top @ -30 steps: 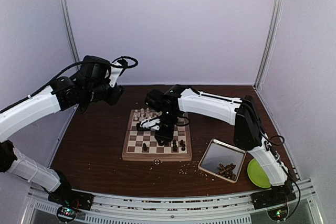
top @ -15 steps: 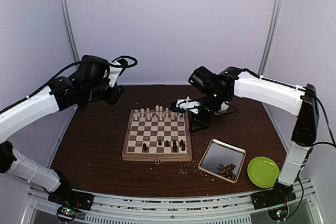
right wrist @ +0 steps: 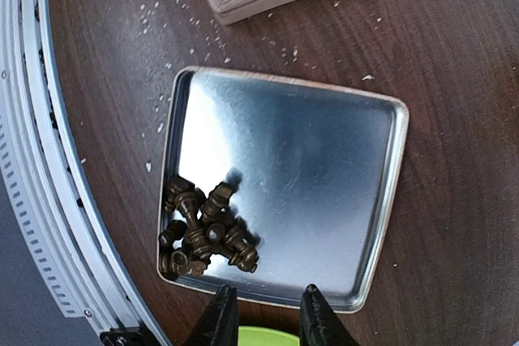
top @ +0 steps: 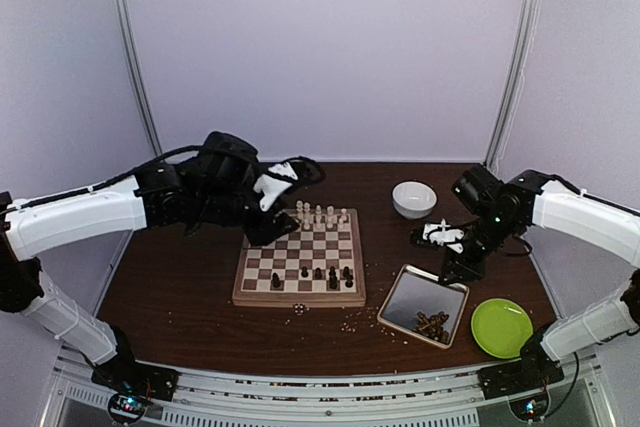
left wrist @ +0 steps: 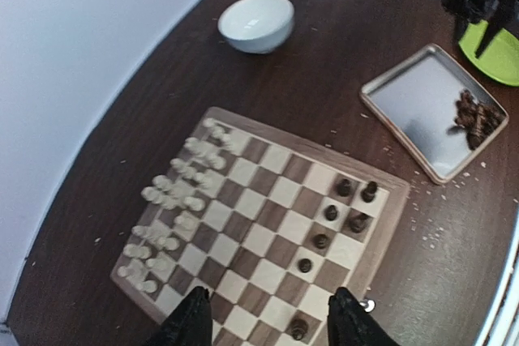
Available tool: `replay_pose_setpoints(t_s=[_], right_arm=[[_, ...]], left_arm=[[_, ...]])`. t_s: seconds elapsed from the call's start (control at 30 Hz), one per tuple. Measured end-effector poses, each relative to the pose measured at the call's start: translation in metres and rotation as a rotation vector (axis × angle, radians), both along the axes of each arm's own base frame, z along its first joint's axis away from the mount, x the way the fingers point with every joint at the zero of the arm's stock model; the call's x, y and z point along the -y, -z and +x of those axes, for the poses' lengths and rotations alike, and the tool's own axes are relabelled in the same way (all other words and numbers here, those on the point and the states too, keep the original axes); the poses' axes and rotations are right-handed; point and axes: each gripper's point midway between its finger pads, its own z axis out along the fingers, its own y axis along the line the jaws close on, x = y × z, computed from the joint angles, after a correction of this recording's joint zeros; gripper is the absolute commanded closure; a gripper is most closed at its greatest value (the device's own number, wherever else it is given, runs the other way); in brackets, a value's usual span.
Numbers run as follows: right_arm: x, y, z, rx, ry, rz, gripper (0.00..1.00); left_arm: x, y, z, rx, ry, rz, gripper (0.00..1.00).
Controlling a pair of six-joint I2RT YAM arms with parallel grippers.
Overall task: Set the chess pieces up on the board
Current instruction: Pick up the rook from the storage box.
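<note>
The board [top: 300, 296] lies mid-table, with cream chess pieces [top: 315, 215] crowded along its far rows and several dark pieces [top: 331, 275] on its near right squares. More dark pieces [top: 432, 324] are heaped in a corner of a metal tray [top: 415, 292]. My left gripper [top: 268, 227] hovers over the board's far left corner. In the left wrist view it [left wrist: 270, 322] stands open above the board [left wrist: 268, 224], nothing between its fingers. My right gripper [top: 457, 265] hangs over the tray's far edge. In the right wrist view it [right wrist: 268, 313] is open and empty beside the heaped pieces [right wrist: 203, 228].
A white bowl [top: 413, 199] sits behind the tray and a green plate [top: 501, 328] lies right of it. Pale crumbs [top: 350, 322] dot the table in front of the board. A metal rail runs along the near edge, and enclosure walls close in the sides.
My right arm has swung from over the board out to the right, above the tray. My left arm has come in from the left to the board's far left corner.
</note>
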Motion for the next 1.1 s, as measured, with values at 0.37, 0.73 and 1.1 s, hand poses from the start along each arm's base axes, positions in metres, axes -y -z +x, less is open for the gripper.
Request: replay_pose_setpoints(t_s=[0.37,0.73,1.1], right_arm=[[0.022,0.045,-0.048,-0.083,-0.166,-0.079,0.73],[0.011,0.067,-0.067,-0.124,-0.297,-0.125,0.76],[0.004,0.082,-0.088,-0.08,-0.4,-0.176,0.76]], left_arm=[[0.043,0.056,-0.034,-0.097,0.146,0.094,0.51],[0.054,0.043,-0.029,-0.1,0.097,0.0,0.51],[0.056,0.044,-0.024,-0.096,0.071,-0.011,0.51]])
